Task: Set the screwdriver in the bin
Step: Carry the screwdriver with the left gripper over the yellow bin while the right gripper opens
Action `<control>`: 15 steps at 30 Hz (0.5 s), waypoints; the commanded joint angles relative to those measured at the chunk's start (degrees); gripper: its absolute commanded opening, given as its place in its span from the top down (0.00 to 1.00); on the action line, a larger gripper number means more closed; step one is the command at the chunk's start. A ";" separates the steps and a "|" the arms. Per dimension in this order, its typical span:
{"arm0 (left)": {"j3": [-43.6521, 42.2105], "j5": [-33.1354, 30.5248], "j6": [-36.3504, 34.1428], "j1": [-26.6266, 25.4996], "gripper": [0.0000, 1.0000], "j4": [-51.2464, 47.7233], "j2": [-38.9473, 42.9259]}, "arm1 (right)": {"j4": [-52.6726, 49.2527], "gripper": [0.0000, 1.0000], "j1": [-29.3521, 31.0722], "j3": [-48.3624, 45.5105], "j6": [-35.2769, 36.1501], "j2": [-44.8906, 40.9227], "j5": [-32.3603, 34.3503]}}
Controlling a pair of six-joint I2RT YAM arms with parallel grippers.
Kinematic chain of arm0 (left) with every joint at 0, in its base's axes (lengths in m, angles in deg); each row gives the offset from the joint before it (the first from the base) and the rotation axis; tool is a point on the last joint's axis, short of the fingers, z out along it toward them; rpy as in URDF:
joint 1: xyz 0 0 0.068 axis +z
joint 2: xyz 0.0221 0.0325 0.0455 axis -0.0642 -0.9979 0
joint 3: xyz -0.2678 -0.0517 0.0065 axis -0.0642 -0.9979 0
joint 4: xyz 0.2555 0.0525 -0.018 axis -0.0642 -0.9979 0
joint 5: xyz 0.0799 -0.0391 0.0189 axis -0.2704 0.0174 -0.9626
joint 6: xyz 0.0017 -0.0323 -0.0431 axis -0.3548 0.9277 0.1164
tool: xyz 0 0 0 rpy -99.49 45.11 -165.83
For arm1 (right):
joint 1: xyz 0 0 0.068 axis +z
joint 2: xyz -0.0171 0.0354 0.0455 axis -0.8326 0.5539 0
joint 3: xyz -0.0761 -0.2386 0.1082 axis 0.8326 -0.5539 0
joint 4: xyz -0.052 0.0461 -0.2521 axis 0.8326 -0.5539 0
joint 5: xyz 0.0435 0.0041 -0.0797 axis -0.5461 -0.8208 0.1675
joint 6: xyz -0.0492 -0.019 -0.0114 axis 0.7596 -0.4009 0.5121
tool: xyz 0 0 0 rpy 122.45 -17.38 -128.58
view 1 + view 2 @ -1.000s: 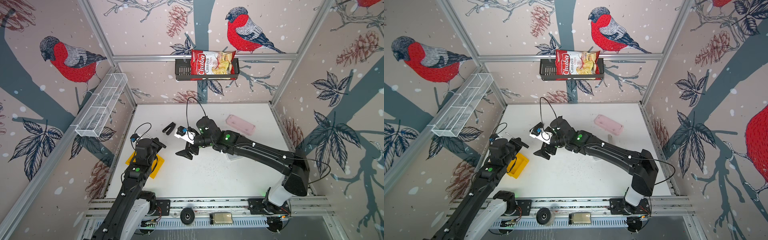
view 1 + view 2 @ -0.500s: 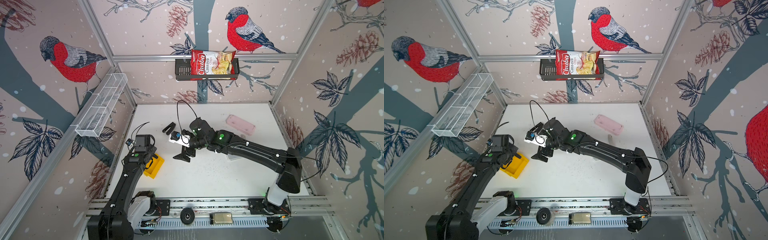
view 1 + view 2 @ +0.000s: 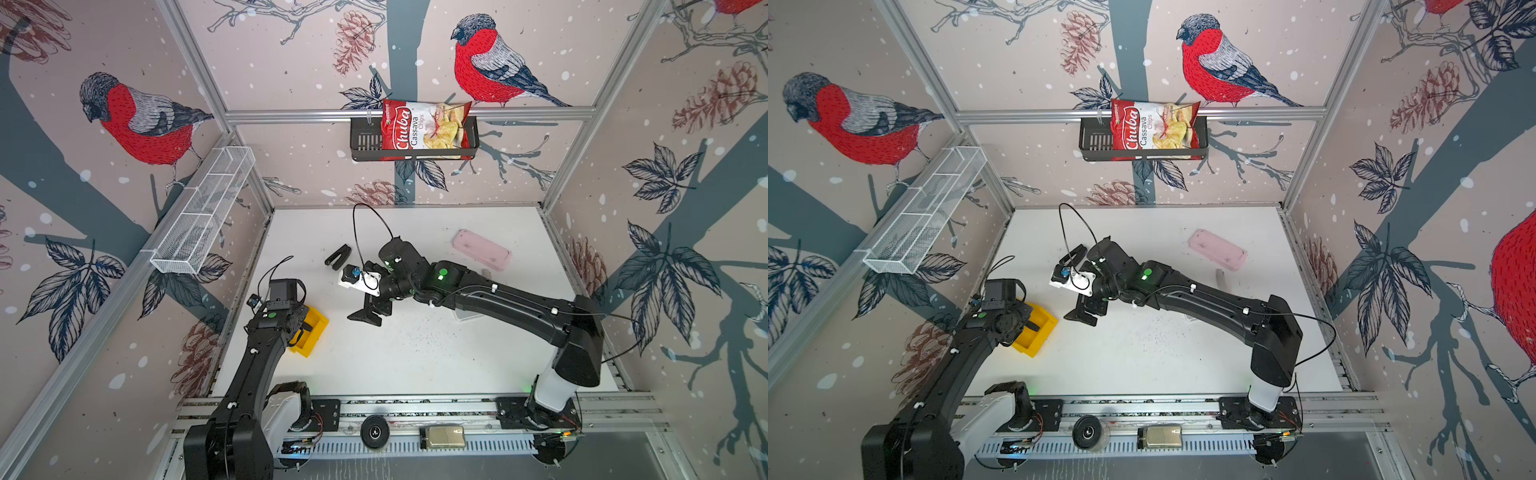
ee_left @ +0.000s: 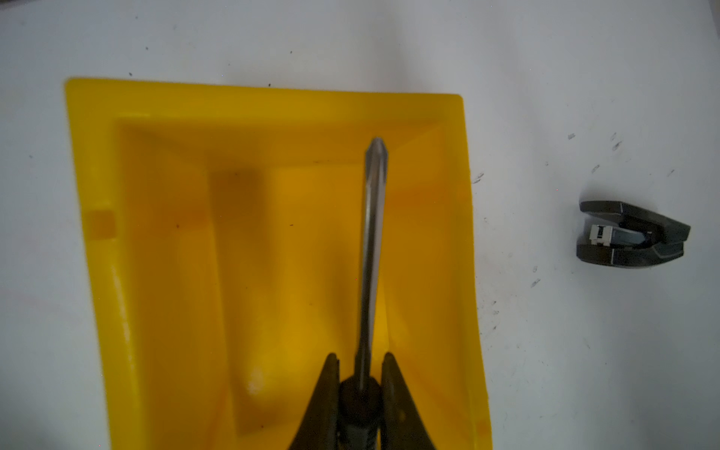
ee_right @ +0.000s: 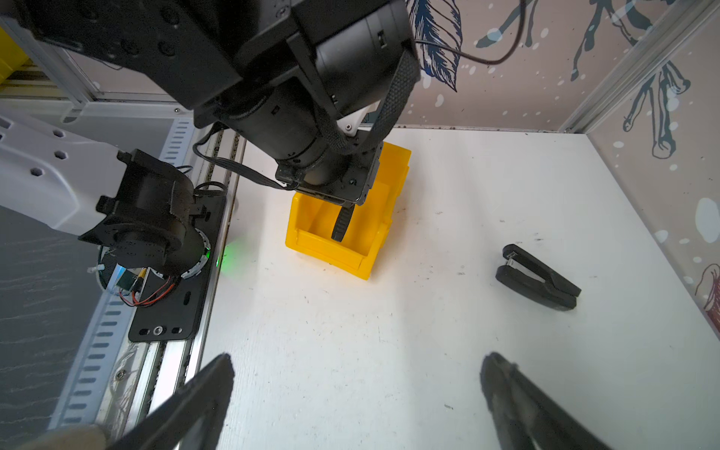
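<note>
The main risk is a release that leaves the screwdriver (image 4: 372, 241) propped or tipped out instead of lying in the bin (image 4: 91, 163). Its silver shaft runs straight ahead of the left gripper (image 4: 360, 356), and the tip sits over the sloped inner wall, close to the rim at one short end rather than over the middle of the floor. If the jaws let go from here, the tip could strike that slope, and the tool could roll or pivot against the wall. A second hazard is the bin itself: it looks light (thin yellow plastic, nothing in it), so a finger brushing a wall on the way out could shove it across the table (image 4: 584, 78).

The left gripper is pinched on the screwdriver's black handle, the fingers (image 4: 327, 374) pressed against it on both sides. In the right wrist view one of its fingers reaches down between the walls of the bin (image 5: 331, 253), so the tool is held inside the bin's opening, not yet set down.

The right gripper (image 5: 358, 360) is spread wide and holds nothing, hovering over bare table well apart from the bin, with a black forked clip (image 5: 537, 282) lying ahead of it and to one side
</note>
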 commanded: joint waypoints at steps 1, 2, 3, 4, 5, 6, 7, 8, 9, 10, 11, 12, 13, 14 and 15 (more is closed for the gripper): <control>-1.02 0.46 3.82 0.38 1.00 3.18 0.29 | -0.06 0.00 0.03 -0.28 0.16 -0.13 0.72; -1.25 0.70 4.24 0.40 1.00 3.75 0.20 | -0.06 0.00 -0.02 -0.31 0.07 -0.19 0.72; -1.67 1.00 4.64 0.44 1.00 4.45 0.08 | -0.06 0.00 0.02 -0.44 -0.02 -0.25 0.64; -2.07 1.38 5.01 0.54 1.00 5.00 -0.25 | 0.03 0.00 0.04 -0.49 -0.11 -0.28 0.63; -2.27 1.48 5.22 0.58 1.00 5.35 -0.53 | 0.11 0.00 0.00 -0.57 -0.11 -0.28 0.65; -2.52 1.59 5.43 0.66 1.00 5.71 -0.99 | 0.20 0.00 -0.02 -0.57 -0.05 -0.28 0.71; -2.84 1.60 5.43 0.72 1.00 6.06 -1.35 | 0.34 0.00 0.04 -0.63 -0.10 -0.19 0.98; -2.83 1.58 5.54 0.67 1.00 6.27 -1.68 | 0.38 0.00 0.00 -0.57 -0.11 -0.19 1.28; -2.93 1.62 5.68 0.77 1.00 6.49 -1.87 | 0.46 0.00 0.02 -0.57 -0.05 -0.08 1.59; -2.96 1.78 5.68 0.83 1.00 6.70 -2.07 | 0.39 0.00 -0.02 -0.51 -0.02 -0.03 1.85; -2.96 1.80 5.60 0.77 1.00 6.86 -2.08 | 0.38 0.00 -0.02 -0.49 -0.02 -0.09 2.01; -2.98 1.60 5.68 0.81 1.00 6.85 -2.17 | 0.38 0.00 -0.01 -0.48 -0.02 -0.10 2.12; -3.20 1.48 5.69 0.76 1.00 6.96 -2.17 | 0.39 0.00 0.04 -0.50 -0.10 -0.10 2.21; -3.35 1.30 5.76 0.85 1.00 6.98 -2.17 | 0.38 0.00 -0.02 -0.48 -0.11 -0.10 2.30; -3.39 1.19 5.68 1.13 1.00 6.94 -2.17 | 0.38 0.00 -0.02 -0.49 -0.11 -0.10 2.35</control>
